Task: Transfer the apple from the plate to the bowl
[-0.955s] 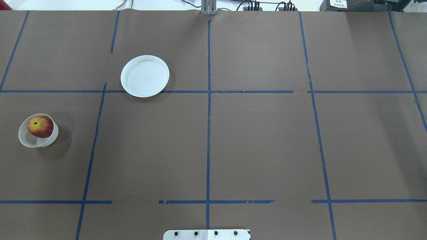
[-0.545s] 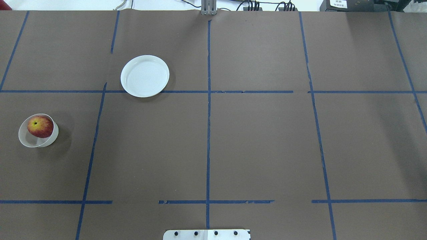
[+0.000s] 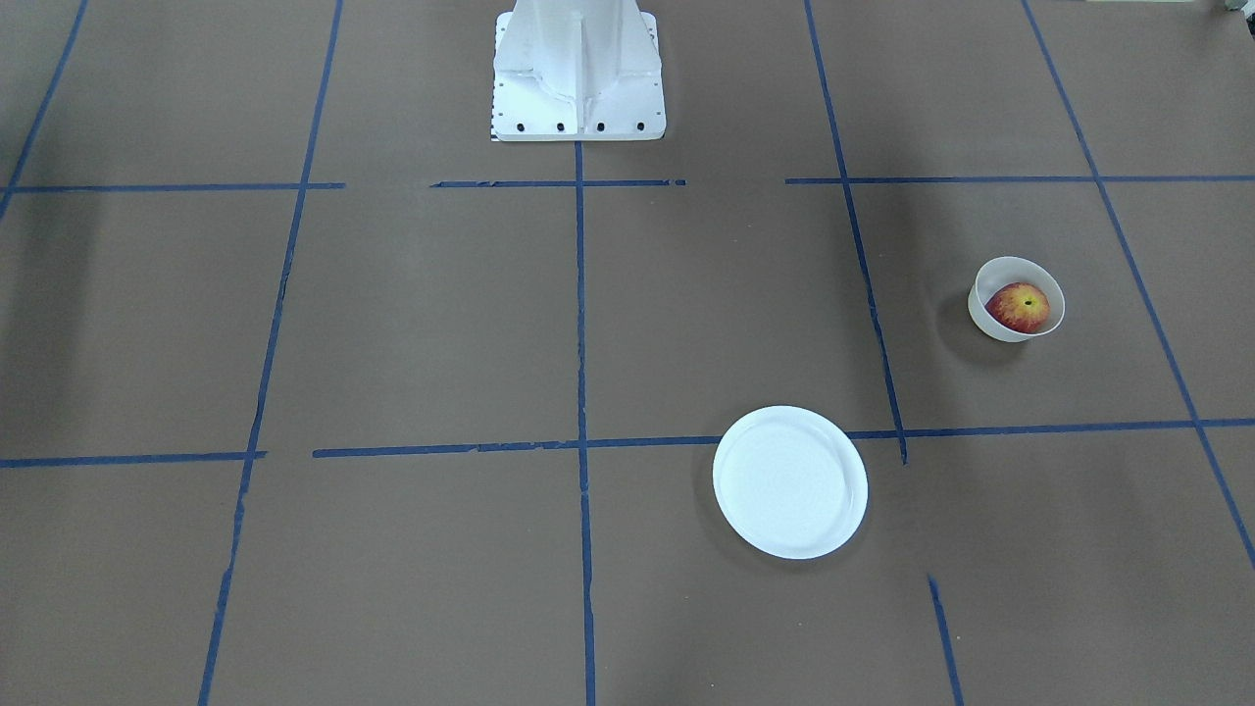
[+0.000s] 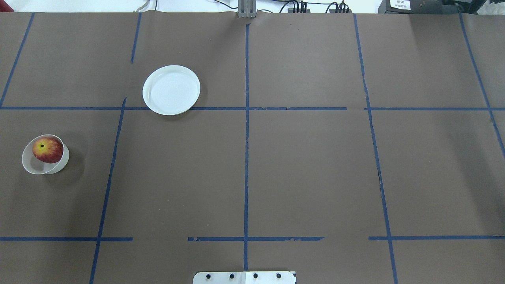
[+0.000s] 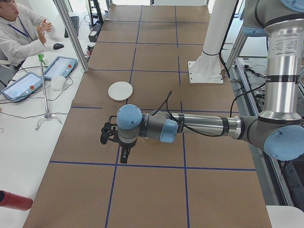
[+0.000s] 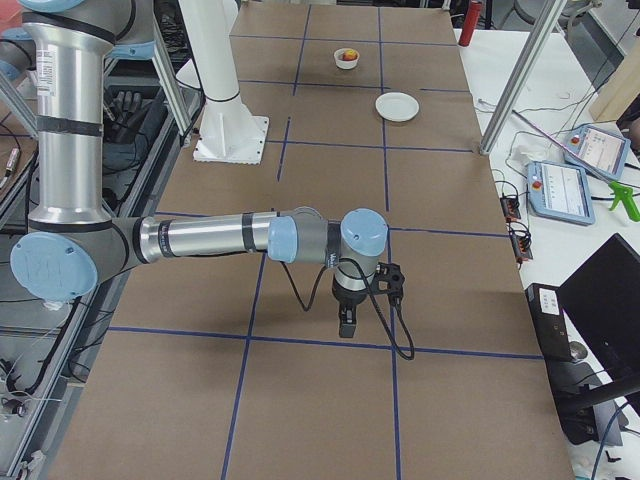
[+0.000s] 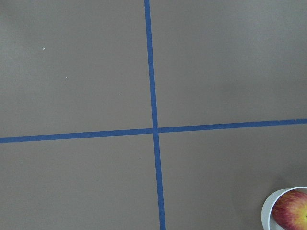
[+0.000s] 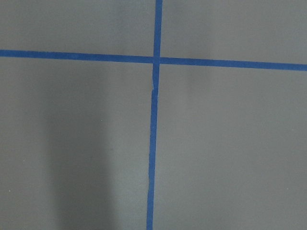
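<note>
The red apple [image 4: 47,150] sits inside the small cream-white bowl [image 4: 37,167] at the table's left side. The white plate [image 4: 171,90] lies bare, farther back and to the right of the bowl. Both also show in the front view: the apple [image 3: 1018,307] in the bowl [image 3: 1015,265], and the plate [image 3: 789,482]. The left wrist view catches the apple [image 7: 293,213] and the bowl [image 7: 266,211] at its lower right corner. My left gripper [image 5: 122,156] and right gripper [image 6: 345,322] show only in the side views, pointing down over the table; I cannot tell whether they are open or shut.
The robot's white base plate [image 4: 244,277] stands at the near middle edge. Blue tape lines cross the brown table cover. An operator [image 5: 19,33], tablets and a red bottle [image 5: 14,199] are on the side bench beyond the table's far edge.
</note>
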